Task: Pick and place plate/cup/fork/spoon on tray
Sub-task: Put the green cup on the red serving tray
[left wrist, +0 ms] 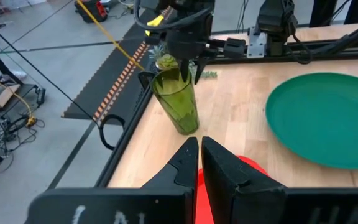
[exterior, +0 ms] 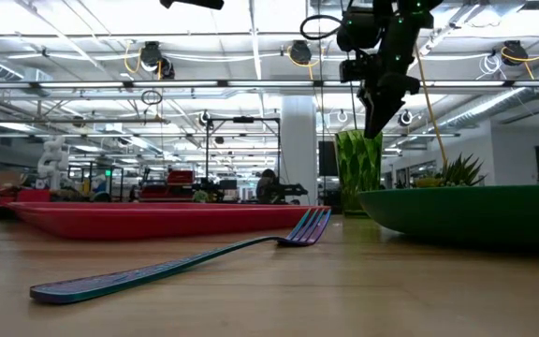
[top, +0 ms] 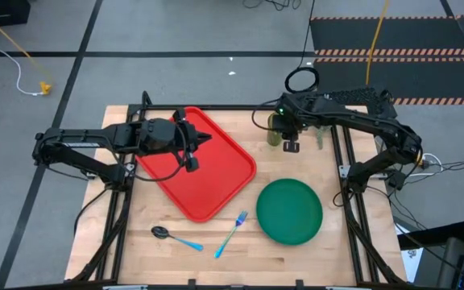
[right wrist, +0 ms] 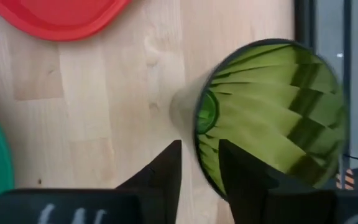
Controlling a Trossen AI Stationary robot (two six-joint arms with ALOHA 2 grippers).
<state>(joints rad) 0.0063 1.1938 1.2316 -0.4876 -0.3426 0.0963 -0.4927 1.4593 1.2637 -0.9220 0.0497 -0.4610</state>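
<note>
The olive-green cup (right wrist: 272,112) stands on its base on the table at the far right, also in the left wrist view (left wrist: 178,106) and the low view (exterior: 358,173). My right gripper (right wrist: 199,152) is at its rim from above (top: 280,130), closing on it. My left gripper (left wrist: 199,146) is shut and empty above the red tray (top: 208,173). The dark-green plate (top: 289,211) lies flat to the right of the tray. The blue fork (top: 232,232) and the spoon (top: 176,237) lie on the table near the front edge. My right gripper has the cup's wall at the rim (right wrist: 202,134) between its two fingers, one finger (right wrist: 244,177) inside the cup and one (right wrist: 163,171) outside. The fingers come from above, pointing down (left wrist: 188,70). The cup is roughly upright with its base on the table.
A small potted plant (exterior: 452,171) stands just beyond the cup at the far right. The arms' black frame rails run along the table's left and right sides. Bare wood shows between the tray, the plate and the cup.
</note>
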